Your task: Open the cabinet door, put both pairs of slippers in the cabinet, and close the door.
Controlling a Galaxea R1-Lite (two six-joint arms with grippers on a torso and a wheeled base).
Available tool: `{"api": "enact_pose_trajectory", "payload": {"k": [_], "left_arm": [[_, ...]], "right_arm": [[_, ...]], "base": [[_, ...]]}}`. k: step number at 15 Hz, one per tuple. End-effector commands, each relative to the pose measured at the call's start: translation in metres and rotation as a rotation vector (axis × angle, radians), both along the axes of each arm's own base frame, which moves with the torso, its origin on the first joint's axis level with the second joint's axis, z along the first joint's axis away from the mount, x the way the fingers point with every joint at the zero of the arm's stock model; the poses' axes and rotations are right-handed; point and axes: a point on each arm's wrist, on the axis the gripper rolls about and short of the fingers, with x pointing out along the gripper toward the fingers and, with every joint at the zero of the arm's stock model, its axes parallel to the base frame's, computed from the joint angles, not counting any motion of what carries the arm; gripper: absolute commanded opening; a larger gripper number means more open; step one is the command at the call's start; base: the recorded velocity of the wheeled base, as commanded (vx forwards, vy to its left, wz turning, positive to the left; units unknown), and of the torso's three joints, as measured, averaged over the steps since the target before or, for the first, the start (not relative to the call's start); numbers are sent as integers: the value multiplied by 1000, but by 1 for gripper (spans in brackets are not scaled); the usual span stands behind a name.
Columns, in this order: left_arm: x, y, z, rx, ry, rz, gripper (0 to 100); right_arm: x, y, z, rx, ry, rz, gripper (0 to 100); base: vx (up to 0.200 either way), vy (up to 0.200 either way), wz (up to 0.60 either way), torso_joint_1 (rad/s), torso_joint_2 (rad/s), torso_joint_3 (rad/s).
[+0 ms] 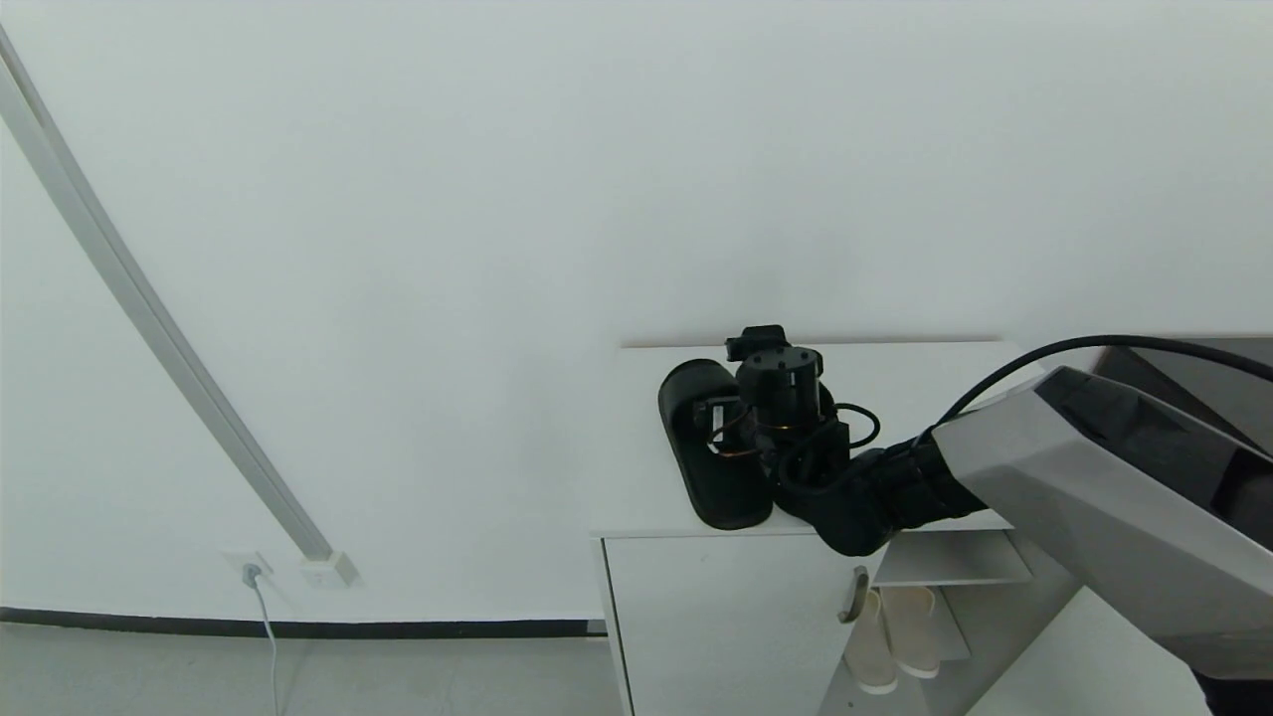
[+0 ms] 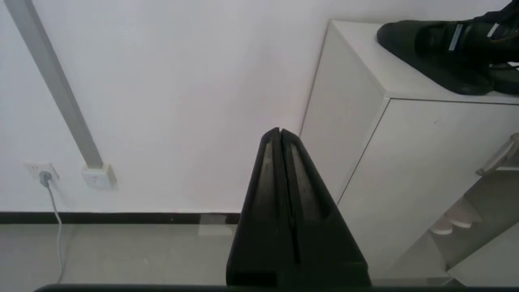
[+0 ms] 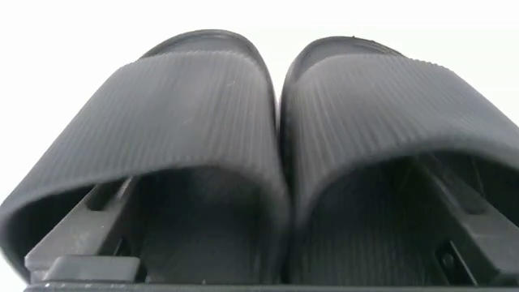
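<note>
R gripper (image 1: 734, 426) is on top of the white cabinet (image 1: 925, 378). Its fingers (image 3: 79, 237) are spread wide, one inside each strap of the black slippers (image 3: 203, 113). That pair lies side by side on the cabinet top. We note white slippers (image 1: 895, 636) on a lower shelf in the open compartment. L gripper (image 2: 280, 136) is closed tight, empty, apart from the cabinet.

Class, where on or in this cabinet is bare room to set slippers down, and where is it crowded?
Free: the cabinet top right of the black slippers, and the upper shelf above the white slippers. Crowded: the top's left end, the lower shelf.
</note>
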Motion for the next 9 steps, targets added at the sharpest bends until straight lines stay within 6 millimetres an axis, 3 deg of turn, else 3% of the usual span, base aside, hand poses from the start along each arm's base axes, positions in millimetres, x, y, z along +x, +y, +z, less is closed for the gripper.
{"api": "enact_pose_trajectory", "payload": {"k": [1, 6, 9], "left_arm": [[0, 0, 0, -1, 0, 0, 0], [0, 0, 0, -1, 0, 0, 0], [0, 0, 0, -1, 0, 0, 0]], "right_arm": [[3, 0, -5, -10, 5, -2, 0], [3, 0, -4, -11, -1, -3, 0], [-2, -2, 9, 3, -24, -4, 0]], "base": [[0, 0, 0, 0, 0, 0], [0, 0, 0, 0, 0, 0], [0, 0, 0, 0, 0, 0]]}}
